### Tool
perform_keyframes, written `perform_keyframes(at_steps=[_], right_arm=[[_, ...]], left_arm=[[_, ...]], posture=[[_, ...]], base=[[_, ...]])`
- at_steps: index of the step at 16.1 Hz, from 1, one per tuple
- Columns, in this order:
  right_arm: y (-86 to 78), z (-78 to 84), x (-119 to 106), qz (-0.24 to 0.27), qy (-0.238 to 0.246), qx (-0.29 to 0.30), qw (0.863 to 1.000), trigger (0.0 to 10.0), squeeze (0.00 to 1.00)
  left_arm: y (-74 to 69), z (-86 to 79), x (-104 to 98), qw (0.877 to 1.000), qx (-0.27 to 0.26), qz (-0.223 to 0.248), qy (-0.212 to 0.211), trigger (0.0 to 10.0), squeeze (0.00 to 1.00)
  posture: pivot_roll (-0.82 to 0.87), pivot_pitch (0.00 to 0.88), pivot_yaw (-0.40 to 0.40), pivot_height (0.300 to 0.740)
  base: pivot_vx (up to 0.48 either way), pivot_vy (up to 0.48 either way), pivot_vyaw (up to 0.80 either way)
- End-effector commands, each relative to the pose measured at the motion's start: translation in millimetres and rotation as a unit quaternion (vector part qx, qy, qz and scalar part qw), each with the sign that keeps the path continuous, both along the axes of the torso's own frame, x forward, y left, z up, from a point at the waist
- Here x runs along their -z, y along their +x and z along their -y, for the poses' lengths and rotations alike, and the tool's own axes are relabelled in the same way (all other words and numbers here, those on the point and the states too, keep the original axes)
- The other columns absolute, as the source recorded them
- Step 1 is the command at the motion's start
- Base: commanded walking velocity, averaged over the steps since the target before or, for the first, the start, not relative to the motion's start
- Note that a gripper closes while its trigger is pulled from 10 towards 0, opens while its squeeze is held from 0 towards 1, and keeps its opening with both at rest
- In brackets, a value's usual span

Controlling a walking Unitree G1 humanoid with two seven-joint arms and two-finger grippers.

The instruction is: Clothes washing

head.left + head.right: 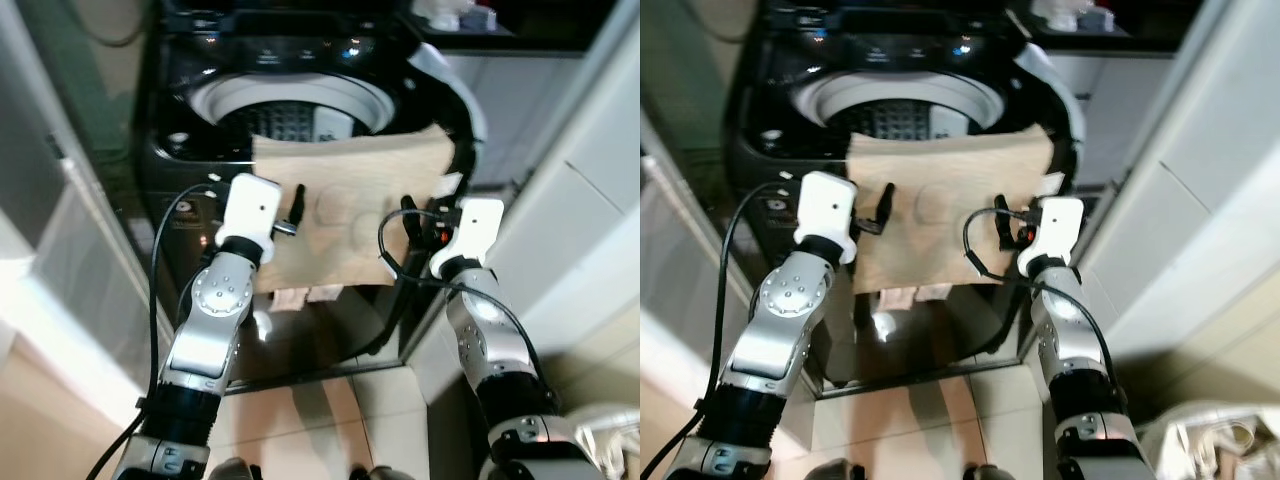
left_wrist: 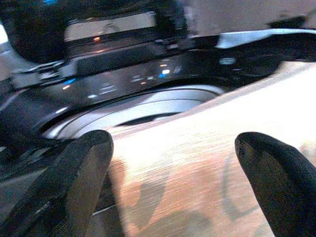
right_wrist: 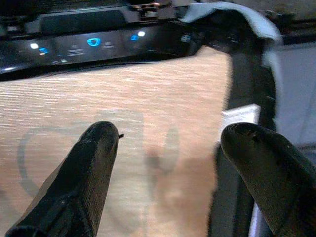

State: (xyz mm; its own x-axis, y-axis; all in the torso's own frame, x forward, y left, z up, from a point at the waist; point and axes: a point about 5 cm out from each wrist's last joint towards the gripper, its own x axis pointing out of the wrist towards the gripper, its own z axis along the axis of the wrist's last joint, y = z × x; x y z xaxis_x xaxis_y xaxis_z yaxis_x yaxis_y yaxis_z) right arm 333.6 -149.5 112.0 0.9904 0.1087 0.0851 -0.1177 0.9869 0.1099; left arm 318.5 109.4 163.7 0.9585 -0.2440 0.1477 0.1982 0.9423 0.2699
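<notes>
Both pairs of black fingers are spread apart with nothing between them, the left gripper [image 1: 297, 207] over the near left part of a tan cloth [image 1: 350, 215] and the right gripper [image 1: 408, 218] over its near right part. The cloth lies draped across the front rim of the open washing machine [image 1: 180, 150], its far edge over the drum [image 1: 290, 105] and its near edge hanging down the front

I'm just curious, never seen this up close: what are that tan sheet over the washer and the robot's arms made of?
The tan sheet looks like woven cloth, matte: fine ribbed lines show in the wrist views and it hangs limp over the washer's front edge. The arms look like brushed silver metal with glossy white plastic housings near the wrists, though painted plastic is possible.
</notes>
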Motion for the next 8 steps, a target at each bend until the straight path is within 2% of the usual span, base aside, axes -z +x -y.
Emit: perform_keyframes(at_steps=[1, 2, 5, 8], right_arm=[[-0.7, 2.2, -1.2, 0.010, -0.011, 0.006, 1.000, 10.0, 0.00], [0.0, 2.1, -2.2, 0.012, -0.025, 0.005, 1.000, 10.0, 0.00], [4.0, 1.1, -6.7, 0.016, -0.027, 0.000, 1.000, 10.0, 0.00], [7.2, -1.6, -8.6, 0.017, -0.034, -0.012, 0.999, 10.0, 0.00]], left_arm=[[3.0, 3.6, -2.2, 1.000, 0.007, 0.000, -0.002, 10.0, 0.00], [3.8, 4.5, -0.8, 1.000, 0.004, -0.007, -0.018, 10.0, 0.00], [4.0, 10.3, 1.5, 1.000, 0.005, -0.013, -0.027, 10.0, 0.00], [6.0, 8.9, 6.4, 0.998, -0.012, -0.031, -0.060, 10.0, 0.00]], posture=[[-0.02, 0.000, -0.010, 0.731], [-0.04, 0.000, -0.004, 0.731], [-0.05, 0.000, -0.007, 0.731], [-0.05, 0.000, -0.020, 0.731]], base=[[0.000, 0.000, 0.00], [0.000, 0.000, 0.00], [0.000, 0.000, 0.00], [0.000, 0.000, 0.00]])
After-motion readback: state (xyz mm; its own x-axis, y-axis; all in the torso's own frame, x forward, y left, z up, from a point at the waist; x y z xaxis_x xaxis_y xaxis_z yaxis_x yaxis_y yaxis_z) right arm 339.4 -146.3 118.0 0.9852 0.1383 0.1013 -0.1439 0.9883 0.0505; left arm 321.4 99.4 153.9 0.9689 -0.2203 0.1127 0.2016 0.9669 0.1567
